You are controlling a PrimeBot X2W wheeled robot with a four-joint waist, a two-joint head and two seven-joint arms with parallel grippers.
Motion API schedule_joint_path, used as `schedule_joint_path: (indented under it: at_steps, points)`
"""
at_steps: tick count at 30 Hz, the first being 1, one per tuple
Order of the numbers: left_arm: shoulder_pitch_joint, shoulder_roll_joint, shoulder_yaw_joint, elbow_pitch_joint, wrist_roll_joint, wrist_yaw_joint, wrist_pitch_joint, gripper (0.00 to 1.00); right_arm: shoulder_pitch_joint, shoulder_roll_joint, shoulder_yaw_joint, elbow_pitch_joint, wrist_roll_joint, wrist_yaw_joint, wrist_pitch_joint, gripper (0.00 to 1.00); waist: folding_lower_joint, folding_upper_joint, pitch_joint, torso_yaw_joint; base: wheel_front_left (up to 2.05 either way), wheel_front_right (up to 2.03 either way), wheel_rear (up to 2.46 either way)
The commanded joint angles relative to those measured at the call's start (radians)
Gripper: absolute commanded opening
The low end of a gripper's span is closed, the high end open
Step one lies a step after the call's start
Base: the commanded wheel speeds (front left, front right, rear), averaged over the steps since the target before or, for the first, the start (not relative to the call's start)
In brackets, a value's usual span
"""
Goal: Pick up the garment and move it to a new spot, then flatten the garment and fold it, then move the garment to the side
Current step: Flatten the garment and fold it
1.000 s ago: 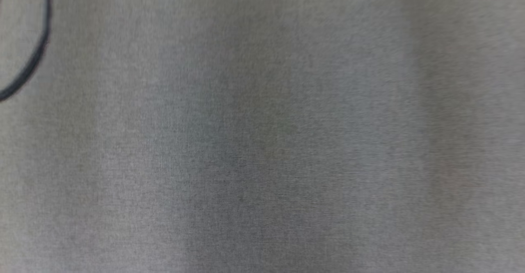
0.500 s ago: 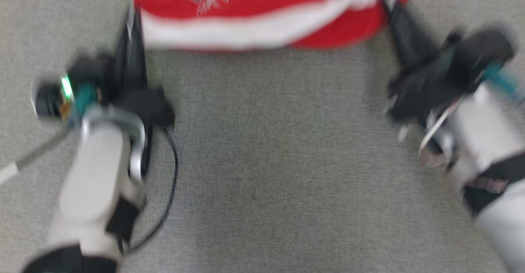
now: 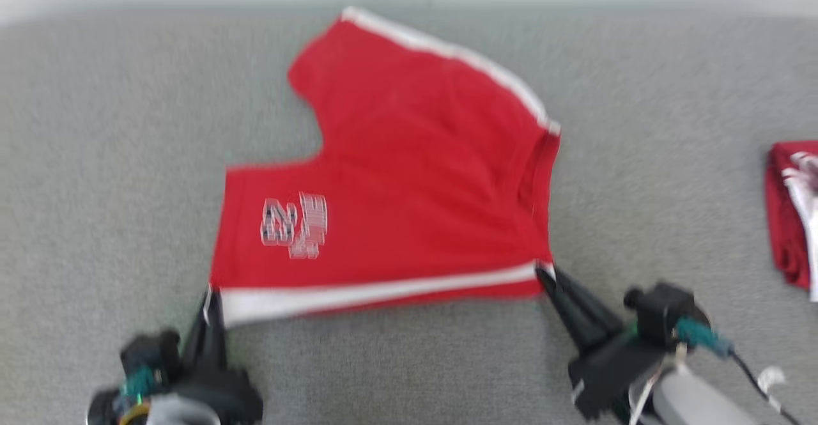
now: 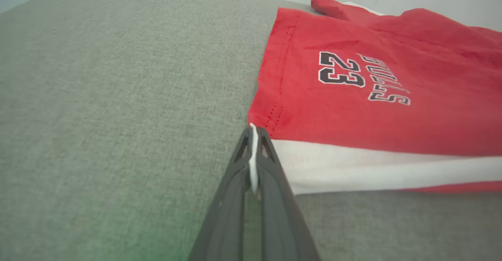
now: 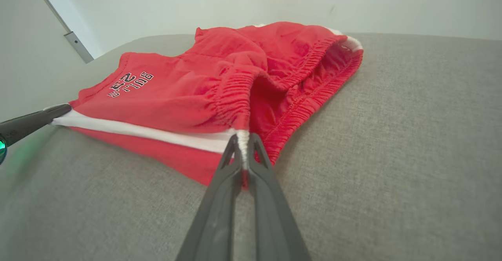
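1. Across the grey woven surface (image 3: 96, 156), coarse and matte, the red shorts (image 3: 409, 188) lie at the centre of the head view. One leg reaches toward 12 o'clock.
2. The shorts look light, thin, limp and slightly slick. They will likely sag and crease wherever unsupported, so two corners at once are the sensible hold.
3. At 3 o'clock, well apart, sits a folded red-and-white cloth (image 3: 792, 214).
4. An elastic waistband (image 5: 235, 92), gathered, looks the thickest part. A white side stripe (image 3: 358, 294) runs along the near edge, and a printed number (image 4: 341, 74) marks one leg.
5. At 7 o'clock the left gripper (image 3: 208, 300) is pinched closed on the stripe's hem corner. At 5 o'clock the right gripper (image 3: 543, 275) is pinched closed on its waistband end.
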Motion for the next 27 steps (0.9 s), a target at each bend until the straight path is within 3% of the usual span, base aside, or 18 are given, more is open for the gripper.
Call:
schedule_joint_path:
  at_steps: [1, 16, 27]
  points:
    - [0.072, -0.004, 0.025, 0.007, 0.017, -0.012, -0.003, 0.0, 0.062, 0.01, 0.003, 0.003, 0.023, -0.003, 0.0, 0.0, 0.0004, 0.0002, -0.153, -0.037, 0.0, 0.0, 0.0]
    - [0.309, -0.034, 0.071, 0.05, 0.035, -0.049, -0.003, 0.0, 0.367, 0.077, 0.022, 0.011, 0.068, -0.003, 0.0, 0.0, 0.0004, 0.0002, -0.323, -0.029, 0.0, 0.0, 0.0]
    - [0.366, -0.036, 0.074, 0.061, 0.033, -0.056, -0.003, 0.0, 0.447, 0.1, 0.067, 0.003, 0.08, -0.003, 0.0, 0.0, 0.0004, 0.0002, -0.342, -0.061, 0.0, 0.0, 0.0]
